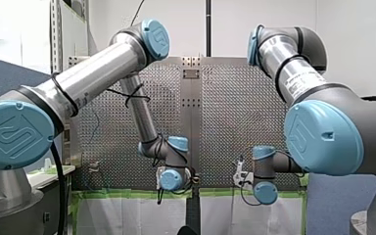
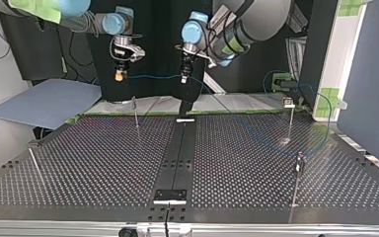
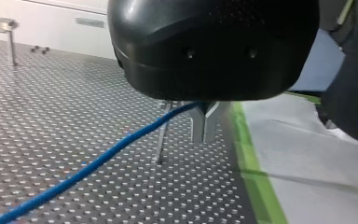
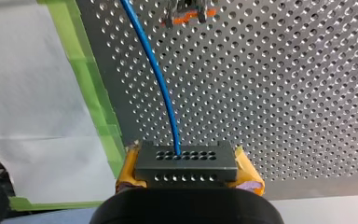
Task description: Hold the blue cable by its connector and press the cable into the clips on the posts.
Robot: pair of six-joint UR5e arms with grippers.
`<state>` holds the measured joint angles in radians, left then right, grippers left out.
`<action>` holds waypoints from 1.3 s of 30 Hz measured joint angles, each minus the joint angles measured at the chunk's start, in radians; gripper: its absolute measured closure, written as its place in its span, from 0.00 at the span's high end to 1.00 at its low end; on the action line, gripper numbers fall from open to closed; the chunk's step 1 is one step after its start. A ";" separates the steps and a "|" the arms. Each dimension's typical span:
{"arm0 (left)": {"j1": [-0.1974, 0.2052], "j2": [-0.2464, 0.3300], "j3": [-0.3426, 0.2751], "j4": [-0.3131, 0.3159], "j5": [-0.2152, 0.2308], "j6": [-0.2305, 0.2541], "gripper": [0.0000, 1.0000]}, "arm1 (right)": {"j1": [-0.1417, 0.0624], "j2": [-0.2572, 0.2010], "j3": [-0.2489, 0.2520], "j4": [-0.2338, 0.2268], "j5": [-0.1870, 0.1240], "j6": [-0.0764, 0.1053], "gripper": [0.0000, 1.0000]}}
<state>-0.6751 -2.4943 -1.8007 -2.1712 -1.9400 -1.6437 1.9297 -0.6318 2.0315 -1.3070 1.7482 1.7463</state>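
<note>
Cable, thin, blue, gently curved, dark perforated connector between yellow pads

My left gripper hangs above the far end of the black centre strip, and my right gripper, yellow at its tip, hangs off to the strip's left. The blue cable runs level between them. It then trails over the perforated table to the strip's right, curving near a clip-topped post and a second post. A third post stands just left of the strip, below the cable
</note>
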 joint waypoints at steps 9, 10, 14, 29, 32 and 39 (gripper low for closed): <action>-0.019 -0.058 0.074 -0.013 -0.022 0.006 0.00 | -0.042 0.056 -0.024 -0.055 -0.046 -0.036 0.00; -0.021 -0.059 0.083 -0.014 -0.024 0.007 0.00 | -0.044 0.057 -0.024 -0.058 -0.049 -0.037 0.00; -0.032 -0.062 0.119 -0.017 -0.034 0.015 0.00 | -0.051 0.056 -0.024 -0.053 -0.061 -0.047 0.00; -0.076 -0.093 0.228 -0.048 -0.063 0.036 0.00 | -0.066 0.006 -0.002 0.029 -0.131 -0.107 0.00; -0.082 -0.117 0.252 -0.070 -0.064 0.053 0.00 | -0.067 -0.018 0.001 0.052 -0.138 -0.112 0.00; -0.101 -0.179 0.314 -0.116 -0.065 0.035 0.00 | -0.074 -0.076 0.002 0.073 -0.144 -0.113 0.00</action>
<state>-0.7761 -2.6738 -1.4863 -2.2869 -2.0051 -1.6083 1.8553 -0.7076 2.0334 -1.2342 1.6041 1.6335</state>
